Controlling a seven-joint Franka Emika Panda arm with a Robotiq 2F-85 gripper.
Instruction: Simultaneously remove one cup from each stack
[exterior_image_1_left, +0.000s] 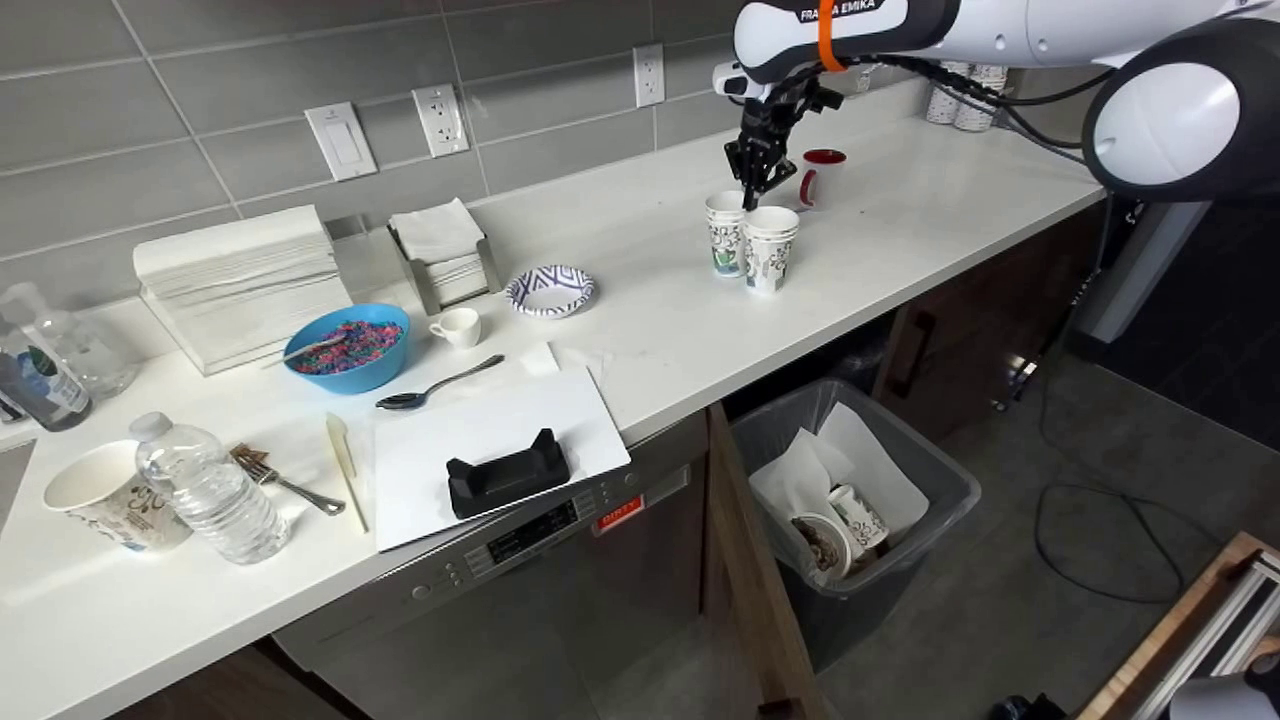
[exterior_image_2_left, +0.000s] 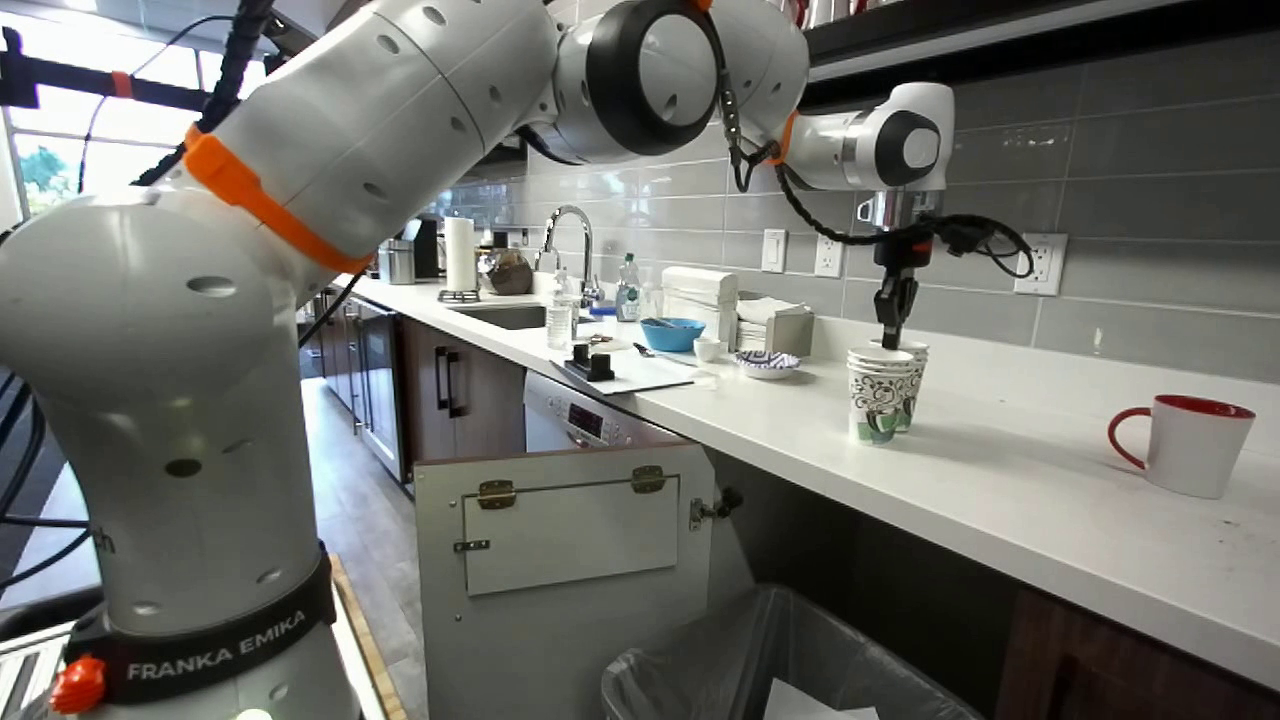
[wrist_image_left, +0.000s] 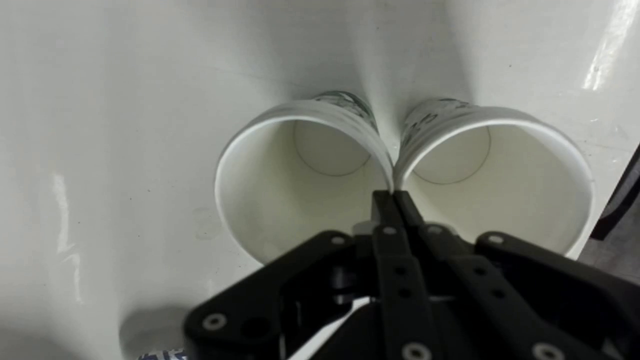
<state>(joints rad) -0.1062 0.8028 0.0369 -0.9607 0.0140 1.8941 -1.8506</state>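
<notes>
Leftmost: faucet (exterior_image_2_left: 570, 232) and paper towel roll (exterior_image_2_left: 460, 255), only in an exterior view. Then bottles (exterior_image_1_left: 45, 380), cut off at frame edge; nearer, a large paper cup (exterior_image_1_left: 98, 490) partly behind a water bottle (exterior_image_1_left: 215, 495), plus a fork (exterior_image_1_left: 300, 488), brown scrap at its tines unclear. Far side: folded towels (exterior_image_1_left: 240, 290), blue bowl (exterior_image_1_left: 365, 380) of coloured bits, small handled cup (exterior_image_1_left: 460, 328). Nearer: spoon (exterior_image_1_left: 405, 400), white board (exterior_image_1_left: 430, 480) under a black stand (exterior_image_1_left: 508, 482). Next, patterned bowl (exterior_image_1_left: 520, 290); wrist view clips it to a sliver.

Right of that, left stack (exterior_image_1_left: 724, 250) and right stack (exterior_image_1_left: 768, 265) of white printed cups (exterior_image_2_left: 878, 400) stand upright on the counter (exterior_image_1_left: 900, 235), rims touching, right one nearer. Near stack hides most of the other in an exterior view. Gripper (wrist_image_left: 395, 197) is narrow, pinching the touching rims, one finger inside each stack; can't tell how many layers are caught. Cup bottoms show only in wrist view.

Red-and-white mug (exterior_image_1_left: 830, 185) sits right, apart. Bin (exterior_image_1_left: 960, 492) near, below counter, paper inside. Far right: white patterned items (exterior_image_1_left: 985, 95), partly behind the arm (exterior_image_1_left: 1000, 30), can't make out.
</notes>
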